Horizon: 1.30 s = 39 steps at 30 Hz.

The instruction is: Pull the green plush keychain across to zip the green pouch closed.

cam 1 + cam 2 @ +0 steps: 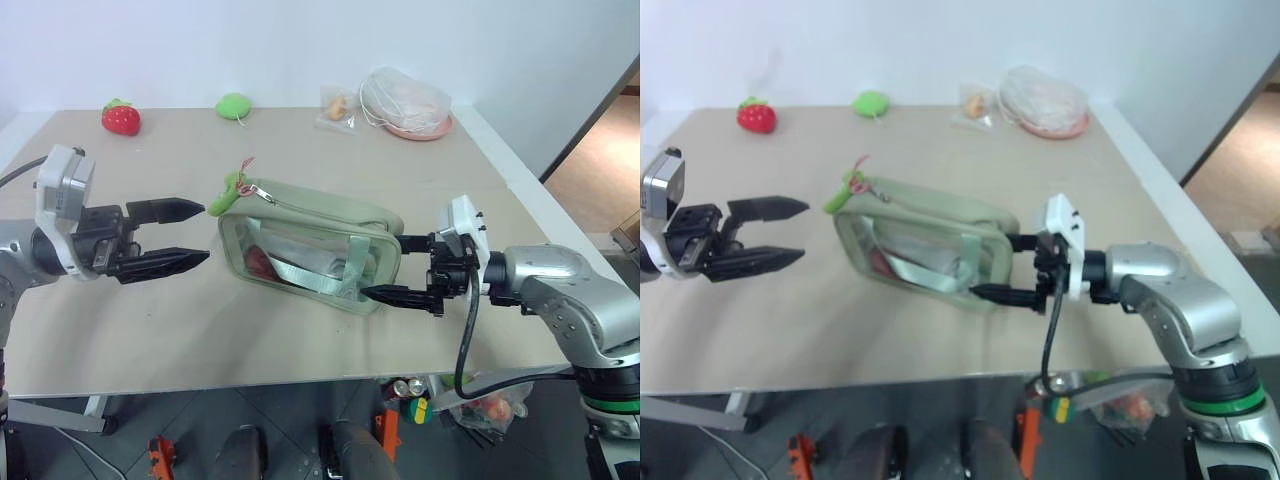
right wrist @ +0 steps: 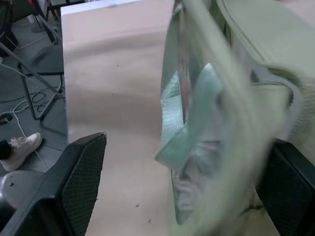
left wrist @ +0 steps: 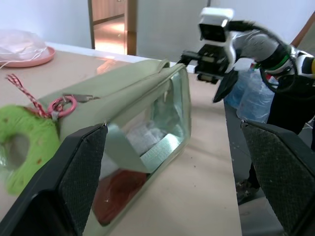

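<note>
The green pouch (image 1: 310,245) lies on its side mid-table, its clear front panel toward me and the strap across it. At its left end the zipper holds the green plush keychain (image 1: 226,193), a lime fuzzy ring on a red-and-white cord, also seen close up in the left wrist view (image 3: 24,147). My left gripper (image 1: 203,232) is open and level, its fingertips just left of the keychain and the pouch, touching neither. My right gripper (image 1: 385,266) is open, with one finger either side of the pouch's right end (image 2: 211,123).
At the back of the table are a red strawberry plush (image 1: 121,118), a solid green plush (image 1: 234,105), a small clear packet (image 1: 337,107) and a white net bag on a pink dish (image 1: 405,100). The table's front edge (image 1: 300,385) runs just below the pouch.
</note>
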Each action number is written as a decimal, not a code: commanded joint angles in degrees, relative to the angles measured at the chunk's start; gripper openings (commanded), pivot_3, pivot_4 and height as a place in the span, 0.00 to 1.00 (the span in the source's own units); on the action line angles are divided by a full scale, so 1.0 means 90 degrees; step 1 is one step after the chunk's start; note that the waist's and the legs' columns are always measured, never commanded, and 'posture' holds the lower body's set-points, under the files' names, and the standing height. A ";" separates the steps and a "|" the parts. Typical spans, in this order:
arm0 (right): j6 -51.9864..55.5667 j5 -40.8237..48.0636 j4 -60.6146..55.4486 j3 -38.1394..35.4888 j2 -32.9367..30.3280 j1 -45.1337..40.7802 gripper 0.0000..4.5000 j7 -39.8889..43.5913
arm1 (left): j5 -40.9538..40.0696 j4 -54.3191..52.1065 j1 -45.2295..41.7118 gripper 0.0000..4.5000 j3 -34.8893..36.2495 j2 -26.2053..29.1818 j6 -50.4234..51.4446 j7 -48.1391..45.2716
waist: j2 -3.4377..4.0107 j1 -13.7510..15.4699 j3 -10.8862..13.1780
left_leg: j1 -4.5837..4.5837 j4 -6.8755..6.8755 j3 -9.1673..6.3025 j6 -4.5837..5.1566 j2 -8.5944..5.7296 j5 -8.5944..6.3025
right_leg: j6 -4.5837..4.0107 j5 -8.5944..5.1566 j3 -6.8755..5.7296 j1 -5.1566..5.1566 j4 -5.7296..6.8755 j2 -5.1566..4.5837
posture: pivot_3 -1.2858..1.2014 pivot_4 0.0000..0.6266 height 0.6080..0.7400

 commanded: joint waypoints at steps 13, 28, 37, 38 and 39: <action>-0.1053 -0.0458 0.0887 0.0363 0.0080 -0.0815 0.01 0.1679 | -0.0598 0.0904 -0.0289 1.00 0.0643 -0.0245 0.0081 0.0472 | 0.0003 -0.0004 0.0002 | 0.0002 0.0001 -0.0006 -0.0001 0.0010 -0.0003 | 0.0006 0.0007 -0.0005 0.0000 0.0002 0.0021 | 0.52 0.24 1.00; -0.2894 -0.1769 0.3534 0.1236 0.1303 -0.3127 0.01 0.3042 | -0.0818 0.1384 -0.0402 1.00 0.1030 -0.0029 0.0565 0.0851 | 0.0002 -0.0018 0.0003 | -0.0006 0.0000 -0.0004 -0.0009 0.0034 -0.0008 | -0.0012 0.0011 -0.0007 -0.0006 0.0005 0.0038 | 0.52 0.24 1.00; -0.3070 -0.1893 0.3823 0.1072 0.1400 -0.2881 0.01 0.2958 | -0.0792 0.1217 -0.0050 1.00 0.1270 0.0362 0.0818 0.0750 | 0.0002 -0.0012 0.0003 | -0.0004 0.0004 -0.0004 -0.0010 0.0031 -0.0007 | -0.0011 0.0013 -0.0006 -0.0006 0.0008 0.0031 | 0.52 0.24 1.00; -0.2986 -0.1829 0.3663 0.1013 0.1370 -0.2757 0.01 0.2896 | -0.0671 0.1250 0.0131 1.00 0.1298 0.0478 0.0800 0.0661 | 0.0002 -0.0012 0.0003 | -0.0004 0.0004 -0.0004 -0.0010 0.0032 -0.0007 | -0.0011 0.0013 -0.0006 -0.0006 0.0008 0.0031 | 0.52 0.24 1.00; -0.2877 -0.1754 0.3457 0.0952 0.1334 -0.2603 0.01 0.2818 | -0.0517 0.1278 0.0349 1.00 0.1327 0.0596 0.0753 0.0560 | 0.0000 -0.0011 0.0002 | -0.0004 0.0004 -0.0004 -0.0010 0.0032 -0.0007 | -0.0012 0.0012 -0.0006 -0.0006 0.0008 0.0030 | 0.52 0.24 1.00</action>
